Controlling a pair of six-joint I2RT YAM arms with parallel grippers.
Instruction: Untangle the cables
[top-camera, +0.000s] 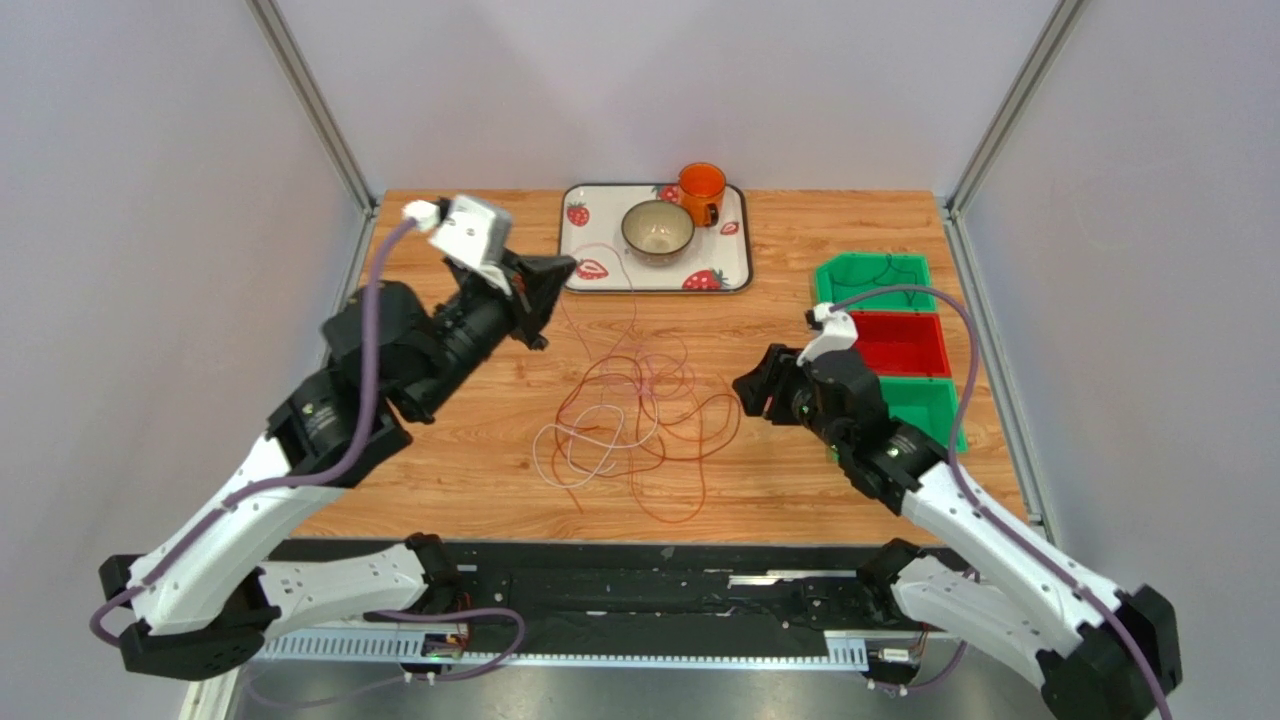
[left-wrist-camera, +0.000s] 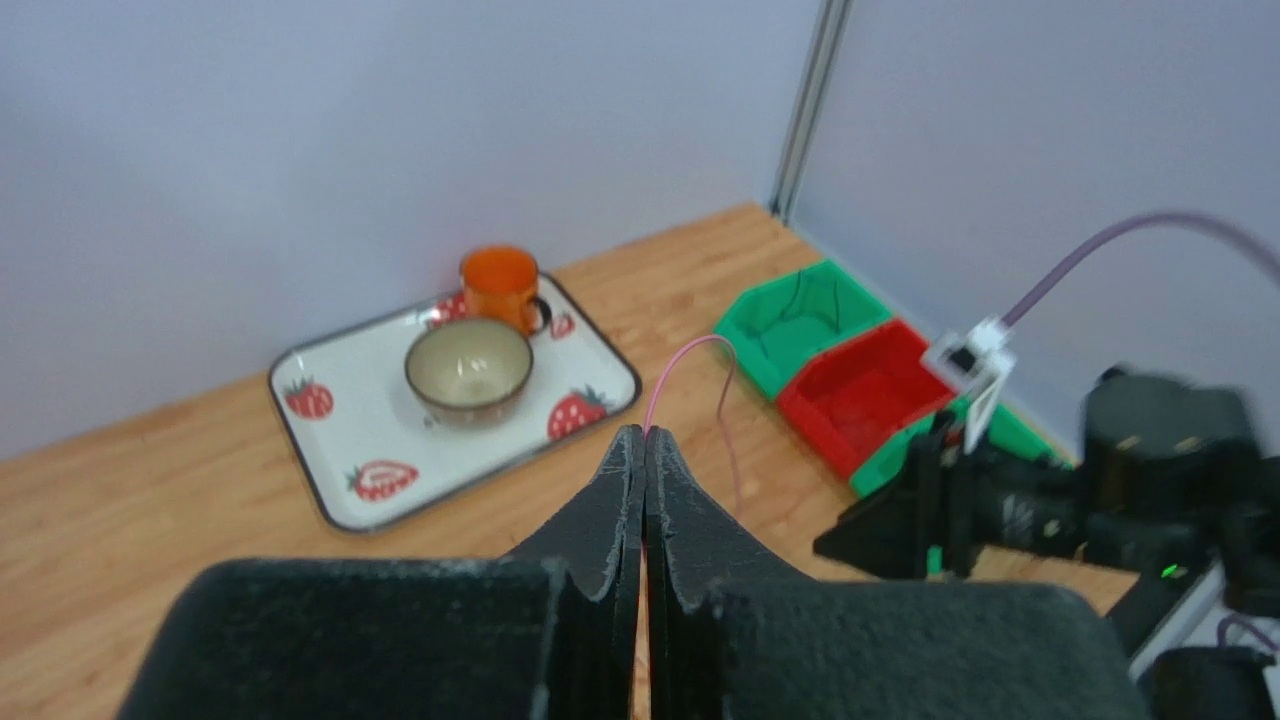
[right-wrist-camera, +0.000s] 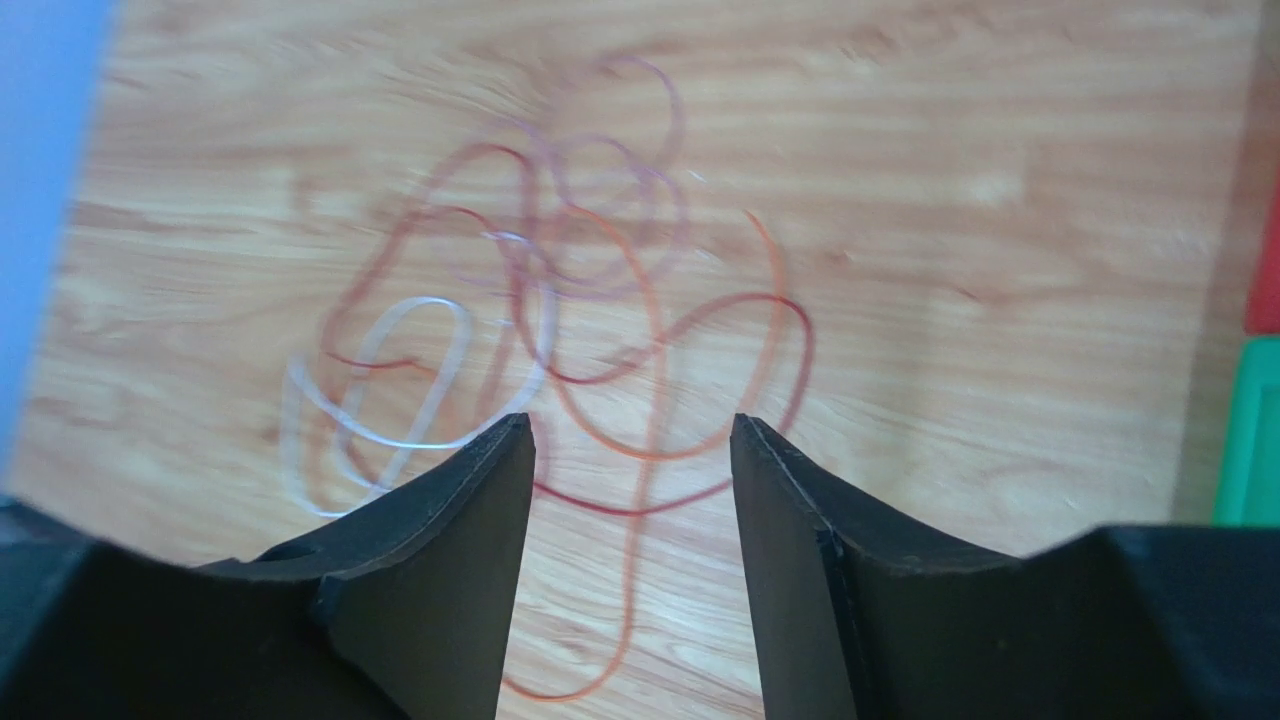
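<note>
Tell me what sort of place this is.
Probably a robotics lab test cell: wooden table boxed in by plain white panels, staged props like a strawberry tray and plastic bins.

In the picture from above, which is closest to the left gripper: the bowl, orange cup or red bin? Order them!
1. Bowl, on the tray, just right of the left gripper.
2. Orange cup, tray's back corner.
3. Red bin, far right.

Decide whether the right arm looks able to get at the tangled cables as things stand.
Probably yes: the right gripper hangs open right beside the cables, facing them, with nothing in between.
</note>
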